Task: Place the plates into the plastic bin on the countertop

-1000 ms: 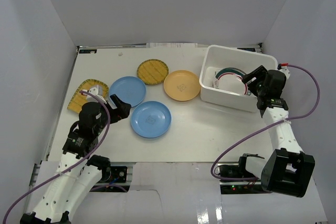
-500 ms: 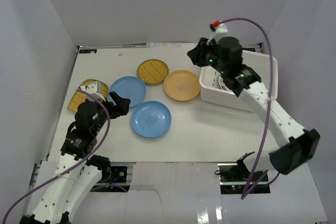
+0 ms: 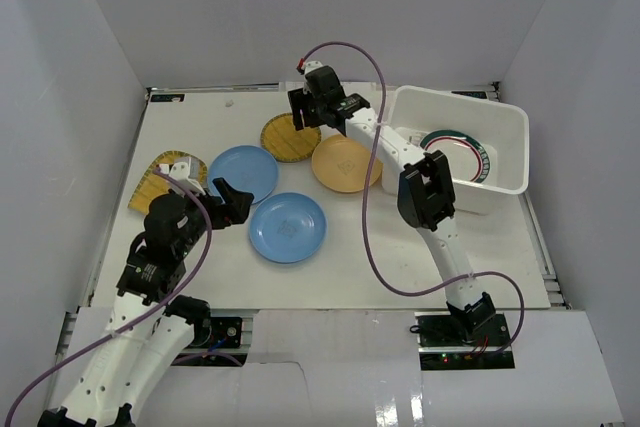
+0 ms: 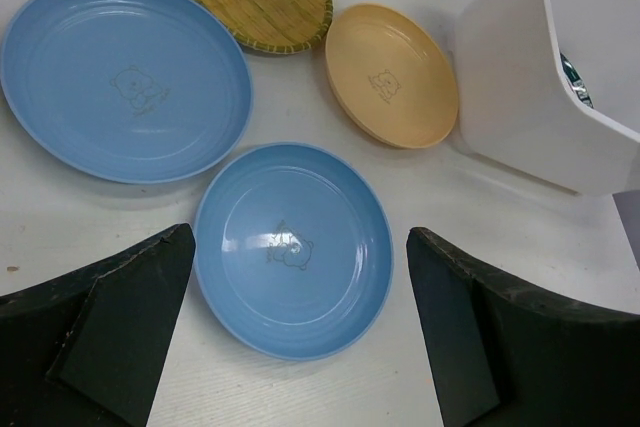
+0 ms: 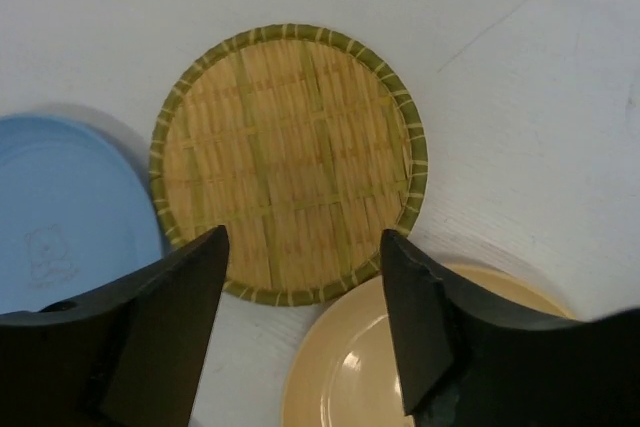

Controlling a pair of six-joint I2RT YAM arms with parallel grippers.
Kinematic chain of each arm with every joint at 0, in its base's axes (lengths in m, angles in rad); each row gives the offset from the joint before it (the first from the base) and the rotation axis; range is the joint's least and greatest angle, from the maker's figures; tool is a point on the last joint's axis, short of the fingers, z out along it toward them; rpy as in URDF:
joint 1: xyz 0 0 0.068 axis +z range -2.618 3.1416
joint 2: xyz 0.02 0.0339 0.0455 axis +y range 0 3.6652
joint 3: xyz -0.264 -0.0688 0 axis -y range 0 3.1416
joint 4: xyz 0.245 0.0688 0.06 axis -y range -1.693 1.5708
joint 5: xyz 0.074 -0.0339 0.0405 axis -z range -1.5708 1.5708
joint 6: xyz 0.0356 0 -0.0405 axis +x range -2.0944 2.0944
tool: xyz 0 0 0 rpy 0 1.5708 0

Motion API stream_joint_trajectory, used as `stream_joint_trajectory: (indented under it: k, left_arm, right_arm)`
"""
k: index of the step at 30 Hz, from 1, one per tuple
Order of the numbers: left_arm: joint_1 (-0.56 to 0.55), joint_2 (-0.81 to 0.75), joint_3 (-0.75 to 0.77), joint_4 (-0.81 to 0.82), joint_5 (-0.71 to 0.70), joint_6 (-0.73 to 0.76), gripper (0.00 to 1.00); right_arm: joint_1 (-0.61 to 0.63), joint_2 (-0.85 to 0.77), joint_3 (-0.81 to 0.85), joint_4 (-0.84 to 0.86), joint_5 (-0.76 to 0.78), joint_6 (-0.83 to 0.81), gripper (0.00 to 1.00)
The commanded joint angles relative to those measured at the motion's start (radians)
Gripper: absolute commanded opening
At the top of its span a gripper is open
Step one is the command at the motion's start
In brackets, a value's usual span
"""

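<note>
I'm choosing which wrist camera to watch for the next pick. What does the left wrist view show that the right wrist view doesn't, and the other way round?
Only the left wrist view: the nearer light blue plate, seen between the left fingers, and the plastic bin at right. Only the right wrist view: the whole rim of the round woven plate, framed by the right fingers; the left view cuts off its far edge. Both: that woven plate, the orange-yellow plate and the farther light blue plate, all on the countertop.

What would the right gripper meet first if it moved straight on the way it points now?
Most likely the round striped plate, centred between the right gripper's open fingers; how far off is unclear.
</note>
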Motion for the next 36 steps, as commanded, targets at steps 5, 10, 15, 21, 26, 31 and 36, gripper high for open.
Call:
stream_joint_trajectory:
  k: [5, 10, 15, 21, 26, 31, 36]
  left_arm:
    - [-0.001, 0.028, -0.007, 0.025, 0.063, 0.016, 0.98]
    - [-0.001, 0.076, 0.001, 0.037, 0.078, 0.020, 0.98]
    - [-0.001, 0.107, 0.008, 0.046, 0.083, 0.023, 0.98]
    - [-0.001, 0.119, 0.010, 0.050, 0.082, 0.024, 0.98]
    - [0.002, 0.117, 0.008, 0.048, 0.074, 0.026, 0.98]
    - [0.005, 0.113, 0.007, 0.050, 0.071, 0.029, 0.98]
    - [0.012, 0.113, 0.008, 0.050, 0.065, 0.029, 0.98]
  right_arm:
    - [-0.102, 0.081, 0.003, 0.129, -0.065, 0.035, 0.81]
    - [-0.111, 0.174, 0.050, 0.145, -0.149, 0.044, 0.82]
    - [-0.116, 0.214, 0.023, 0.195, -0.196, 0.085, 0.81]
    - [-0.118, 0.253, 0.004, 0.266, -0.271, 0.160, 0.68]
    - [-0.118, 0.214, -0.138, 0.422, -0.309, 0.291, 0.42]
    - [-0.118, 0.141, -0.223, 0.543, -0.214, 0.337, 0.22]
    - [-0.118, 0.063, -0.284, 0.614, -0.162, 0.343, 0.08]
